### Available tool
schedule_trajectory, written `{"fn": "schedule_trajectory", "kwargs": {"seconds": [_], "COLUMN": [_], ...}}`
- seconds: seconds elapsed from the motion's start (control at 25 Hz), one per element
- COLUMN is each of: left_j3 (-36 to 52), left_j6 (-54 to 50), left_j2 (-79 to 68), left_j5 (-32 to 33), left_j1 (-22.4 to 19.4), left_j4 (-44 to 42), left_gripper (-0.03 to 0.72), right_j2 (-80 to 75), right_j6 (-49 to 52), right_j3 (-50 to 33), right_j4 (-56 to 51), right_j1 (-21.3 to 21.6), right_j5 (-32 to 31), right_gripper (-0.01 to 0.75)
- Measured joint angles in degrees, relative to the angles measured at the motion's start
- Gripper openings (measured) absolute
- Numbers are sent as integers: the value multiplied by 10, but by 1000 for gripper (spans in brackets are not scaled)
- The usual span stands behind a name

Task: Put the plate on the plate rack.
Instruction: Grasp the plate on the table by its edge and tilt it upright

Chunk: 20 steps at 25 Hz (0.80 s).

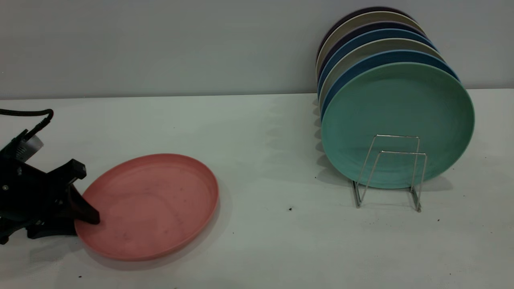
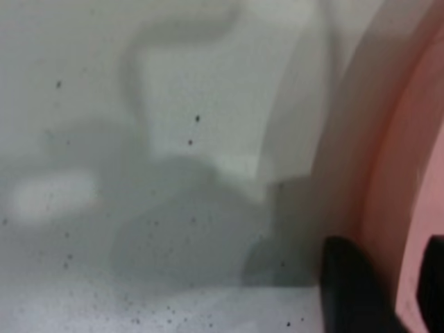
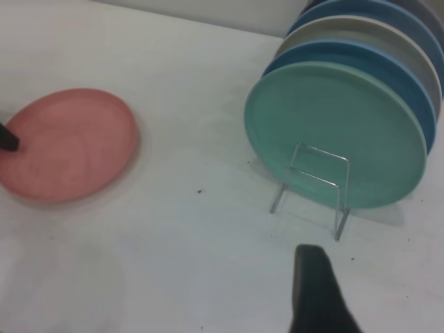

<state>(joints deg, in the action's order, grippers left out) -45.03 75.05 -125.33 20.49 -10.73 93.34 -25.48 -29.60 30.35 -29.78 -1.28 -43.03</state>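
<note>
The salmon-pink plate (image 1: 150, 204) lies on the white table at the front left; it also shows in the right wrist view (image 3: 69, 142). My left gripper (image 1: 78, 222) is at the plate's left edge, closing on the rim, with one finger (image 1: 86, 212) on the plate's inside and the other outside. In the left wrist view the pink rim (image 2: 402, 229) sits between the two black fingers. The silver wire plate rack (image 1: 391, 170) stands at the right, its two front loops bare. My right gripper (image 3: 313, 291) is above the table in front of the rack (image 3: 316, 177).
Several plates stand upright in the rack behind the bare loops, a teal-green plate (image 1: 397, 120) in front, blue and grey ones behind it. A grey wall runs along the table's far edge. A cable (image 1: 28, 112) trails from the left arm.
</note>
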Motion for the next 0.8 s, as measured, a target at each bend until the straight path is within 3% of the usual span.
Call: {"fn": "schedule_trajectory", "kwargs": {"seconds": [0.08,0.2,0.56,0.8], "left_j3": [0,0,0,-3], "left_j6": [1,8,79,181], "left_j2": [0,0,3,32], "left_j5": [0,-1,-3,14], "left_j1": [0,0,0,0], "left_j4": [0,0,4,69], "left_gripper": [97,21,14,14], "right_j2": [0,0,-18,-102], "right_j6": [0,0,-3,-57], "right_j3": [0,0,0,0], "right_j4": [0,0,-26,-86], "right_j1": [0,0,0,0], "right_j5": [0,0,-28,-30], "right_gripper": [456,456,456,456]}}
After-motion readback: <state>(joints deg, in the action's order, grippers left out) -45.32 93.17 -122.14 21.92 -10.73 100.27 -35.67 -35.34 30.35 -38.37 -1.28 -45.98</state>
